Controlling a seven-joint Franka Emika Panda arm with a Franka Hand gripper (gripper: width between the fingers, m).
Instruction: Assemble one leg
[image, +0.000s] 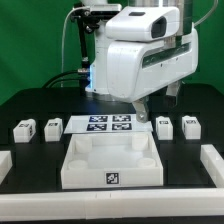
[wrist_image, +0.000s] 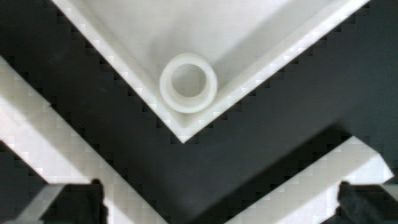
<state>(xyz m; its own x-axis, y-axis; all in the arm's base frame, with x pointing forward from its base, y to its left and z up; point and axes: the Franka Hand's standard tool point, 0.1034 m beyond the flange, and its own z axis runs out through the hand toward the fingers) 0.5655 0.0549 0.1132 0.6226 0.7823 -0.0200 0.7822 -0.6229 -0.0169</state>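
Four small white legs with tags stand on the black table: two at the exterior view's left (image: 22, 128) (image: 52, 127) and two at its right (image: 165, 126) (image: 189, 125). My gripper (image: 157, 103) hangs above the table near the front right corner of the large white tray-like piece (image: 110, 165), touching nothing. In the wrist view the gripper (wrist_image: 214, 207) is open and empty, its dark fingertips (wrist_image: 63, 205) wide apart. Below it lies a corner of the tray piece (wrist_image: 249, 40) with a round socket (wrist_image: 189, 83). No leg shows in the wrist view.
The marker board (image: 110, 124) lies flat behind the tray piece, between the two pairs of legs. White border blocks sit at the front left (image: 6, 160) and front right (image: 212, 165) of the table. The arm's bulky white body fills the upper middle.
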